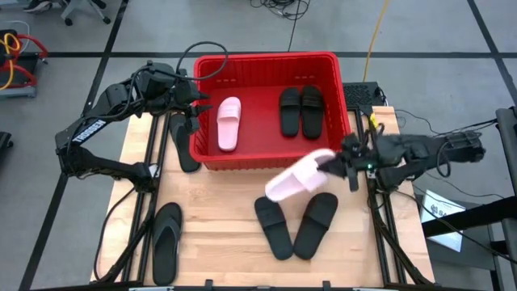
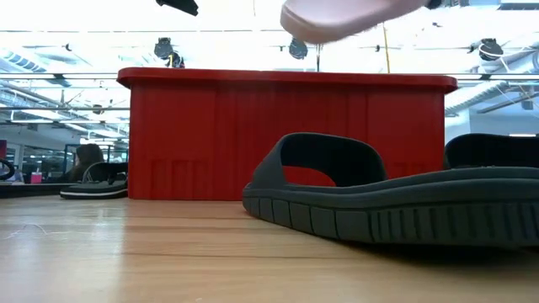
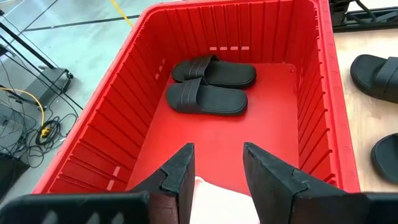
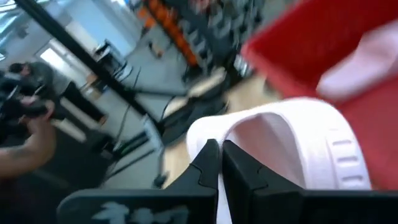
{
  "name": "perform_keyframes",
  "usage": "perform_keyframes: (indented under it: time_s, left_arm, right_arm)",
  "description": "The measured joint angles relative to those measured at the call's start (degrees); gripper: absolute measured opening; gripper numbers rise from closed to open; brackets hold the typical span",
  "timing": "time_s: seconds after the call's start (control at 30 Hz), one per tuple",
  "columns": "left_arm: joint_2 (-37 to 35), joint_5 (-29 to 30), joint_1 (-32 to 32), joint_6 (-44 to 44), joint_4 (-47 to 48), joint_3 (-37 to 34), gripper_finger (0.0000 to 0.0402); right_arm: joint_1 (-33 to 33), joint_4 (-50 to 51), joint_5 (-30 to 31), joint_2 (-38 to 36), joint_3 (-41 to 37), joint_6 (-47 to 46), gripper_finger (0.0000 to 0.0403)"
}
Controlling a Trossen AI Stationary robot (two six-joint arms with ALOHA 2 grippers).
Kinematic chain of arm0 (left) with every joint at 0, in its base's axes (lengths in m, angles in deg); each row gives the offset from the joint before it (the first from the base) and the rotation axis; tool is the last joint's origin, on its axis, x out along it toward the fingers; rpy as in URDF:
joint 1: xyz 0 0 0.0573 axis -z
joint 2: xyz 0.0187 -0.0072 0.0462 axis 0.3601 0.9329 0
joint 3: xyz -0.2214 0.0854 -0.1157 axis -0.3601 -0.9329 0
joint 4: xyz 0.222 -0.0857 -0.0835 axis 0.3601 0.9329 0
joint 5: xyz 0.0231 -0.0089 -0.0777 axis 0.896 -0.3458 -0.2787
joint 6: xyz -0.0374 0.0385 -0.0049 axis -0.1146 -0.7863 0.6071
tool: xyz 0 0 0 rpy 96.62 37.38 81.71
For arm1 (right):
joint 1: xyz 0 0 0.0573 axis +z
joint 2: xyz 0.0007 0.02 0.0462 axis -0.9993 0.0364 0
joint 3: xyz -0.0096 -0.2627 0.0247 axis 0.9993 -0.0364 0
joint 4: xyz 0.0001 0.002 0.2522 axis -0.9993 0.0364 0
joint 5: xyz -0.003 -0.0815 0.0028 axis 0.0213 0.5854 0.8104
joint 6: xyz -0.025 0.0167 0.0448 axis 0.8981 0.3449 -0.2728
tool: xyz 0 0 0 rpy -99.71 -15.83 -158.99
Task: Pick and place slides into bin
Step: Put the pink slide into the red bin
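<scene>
A pale pink slide is pinched by the shut right hand above the desk, just outside the bin — if snagged on the rim, it could be dropped; the left hand is held part open over the bin.

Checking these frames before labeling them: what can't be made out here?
- Right gripper: blurred in its wrist view; how much of the pale slide it pinches is unclear.
- Bin: low view, front wall hides its contents.
- Left gripper: high view, arm and cables cover the fingers.
- Black slide beside the bin: partly under the left arm.
</scene>
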Motion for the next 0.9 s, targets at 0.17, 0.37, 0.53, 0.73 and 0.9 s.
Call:
perform_keyframes:
  time_s: [0.17, 0.37, 0.53, 0.73, 0.9]
  left_arm:
    - [0.0, 0.0, 0.02, 0.02, 0.35, -0.01, 0.0134]
    - [0.0, 0.04, 0.01, 0.02, 1.18, -0.01, 0.0134]
    - [0.0, 0.18, 0.01, 0.02, 1.33, -0.01, 0.0134]
    - [0.0, 0.57, 0.01, 0.04, 1.33, -0.01, 0.0134]
    - [0.0, 0.59, -0.01, 0.48, 1.33, -0.01, 0.0134]
  right_arm:
    - [-8.87, -6.52, -0.33, 2.33, 5.3, 15.24, 0.0]
    - [-18.7, -11.94, -0.24, 6.91, 12.86, 31.27, 0.0]
    - [-27.02, -11.69, -2.42, 12.85, 19.59, 34.6, 0.0]
    - [-35.34, -11.25, -16.69, 22.75, 25.97, 35.36, 0.0]
    - [-40.94, -5.92, -24.79, 29.99, 31.83, 36.51, 0.0]
